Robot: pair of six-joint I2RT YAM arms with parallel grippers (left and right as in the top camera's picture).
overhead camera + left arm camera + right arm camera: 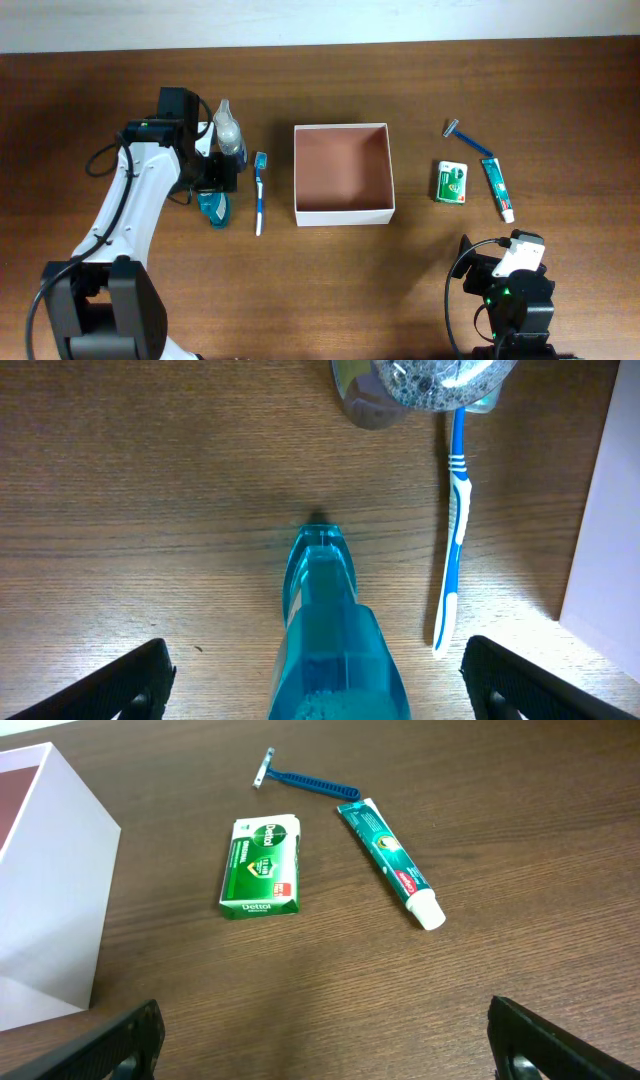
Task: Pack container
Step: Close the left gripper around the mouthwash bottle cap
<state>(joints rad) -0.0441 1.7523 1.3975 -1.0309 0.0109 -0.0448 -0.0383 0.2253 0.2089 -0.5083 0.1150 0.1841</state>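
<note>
The container [343, 214], a square shallow box with white walls and a pinkish-brown inside, stands at the table's middle; its wall shows in the left wrist view [600, 530] and the right wrist view [50, 900]. A blue bottle [213, 207] stands left of it. My left gripper [318, 705] is open, its fingers on either side of the blue bottle [330, 640], not touching. A blue-and-white toothbrush [260, 192] [453, 530] lies between bottle and container. A clear bottle [228, 128] [420, 385] stands beyond. My right gripper [325, 1060] is open and empty, low at the front right.
Right of the container lie a green-and-white packet [451, 182] [262, 866], a toothpaste tube [497, 187] [390, 863] and a blue razor [468, 138] [305, 780]. The right arm's base [510, 290] is at the front edge. The table is brown wood.
</note>
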